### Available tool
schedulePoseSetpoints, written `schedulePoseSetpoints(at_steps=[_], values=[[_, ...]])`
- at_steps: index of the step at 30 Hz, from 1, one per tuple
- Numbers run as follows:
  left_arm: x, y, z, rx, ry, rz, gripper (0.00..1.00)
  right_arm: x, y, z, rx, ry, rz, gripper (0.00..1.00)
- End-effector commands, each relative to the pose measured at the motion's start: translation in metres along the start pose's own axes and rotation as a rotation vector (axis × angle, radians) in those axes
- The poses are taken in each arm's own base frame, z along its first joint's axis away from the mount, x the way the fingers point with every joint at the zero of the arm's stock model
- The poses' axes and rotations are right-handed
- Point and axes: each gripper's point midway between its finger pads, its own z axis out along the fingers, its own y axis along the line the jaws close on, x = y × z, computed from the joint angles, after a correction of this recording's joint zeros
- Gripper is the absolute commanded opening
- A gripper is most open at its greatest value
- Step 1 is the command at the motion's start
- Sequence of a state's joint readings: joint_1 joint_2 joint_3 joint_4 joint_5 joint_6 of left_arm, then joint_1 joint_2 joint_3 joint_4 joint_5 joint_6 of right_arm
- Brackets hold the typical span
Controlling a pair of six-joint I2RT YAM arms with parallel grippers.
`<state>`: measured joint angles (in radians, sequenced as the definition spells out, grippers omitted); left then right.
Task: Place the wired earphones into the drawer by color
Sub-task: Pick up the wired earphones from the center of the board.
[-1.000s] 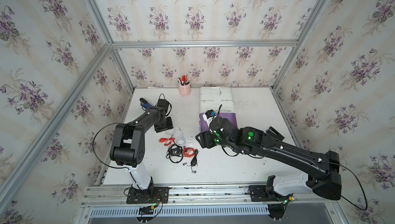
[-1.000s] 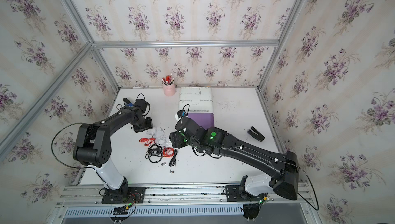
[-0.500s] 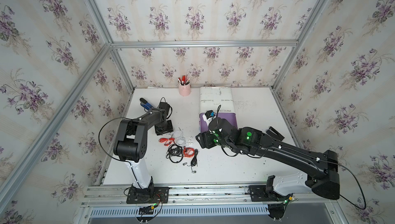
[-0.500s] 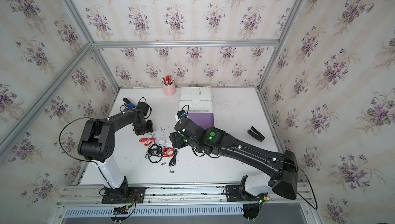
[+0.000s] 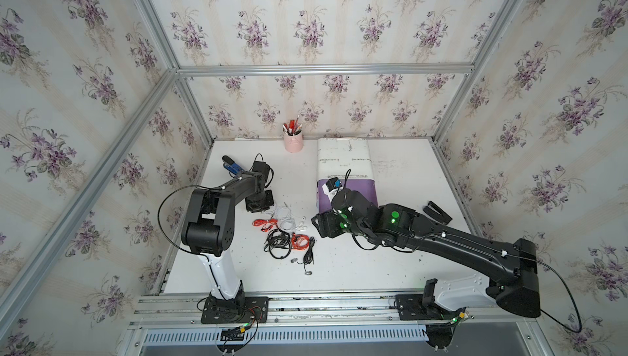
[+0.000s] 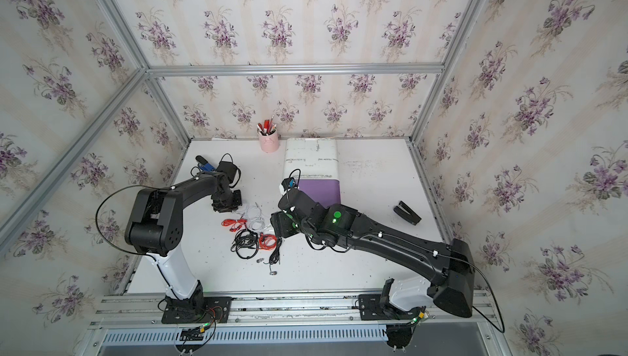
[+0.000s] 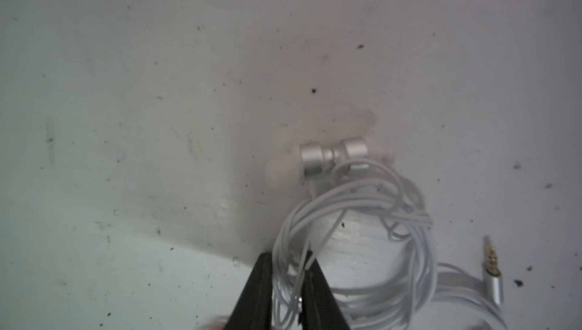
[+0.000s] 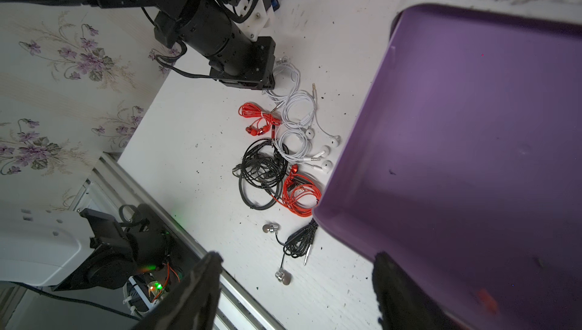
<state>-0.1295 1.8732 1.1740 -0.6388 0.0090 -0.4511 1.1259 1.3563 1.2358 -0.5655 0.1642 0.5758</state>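
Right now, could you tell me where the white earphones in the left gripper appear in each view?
Left wrist: white earphones pinched by left gripper.
Right wrist: beside that gripper's tip.
Top view: mid-table, at that gripper.
Top view: same spot.
Shared landmark: the left gripper.

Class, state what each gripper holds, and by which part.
Left gripper pinches the white earphones by their coiled cable; right gripper is open, holding nothing.

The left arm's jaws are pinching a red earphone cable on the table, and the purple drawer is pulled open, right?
Not red: the cable in the left arm's jaws is white, as the left wrist view shows. The purple drawer is indeed pulled open.
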Motion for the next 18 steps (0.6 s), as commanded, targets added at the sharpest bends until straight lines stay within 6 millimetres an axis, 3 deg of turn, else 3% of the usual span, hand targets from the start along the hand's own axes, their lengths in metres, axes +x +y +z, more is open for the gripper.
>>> schedulePoseSetpoints(at_steps=[1, 10, 18], values=[[0.004, -0.006, 0.002, 0.038, 0.018, 0.018, 0.15, -0.004, 0.0, -0.002, -0.002, -0.019, -0.004, 0.79], [-0.006, -0.012, -0.019, 0.081, -0.029, 0.026, 0.1, -0.02, 0.012, -0.015, -0.058, -0.068, -0.012, 0.81], [-0.019, -0.007, -0.071, 0.103, -0.138, 0.035, 0.09, -0.048, 0.027, -0.031, -0.132, -0.126, -0.018, 0.82]])
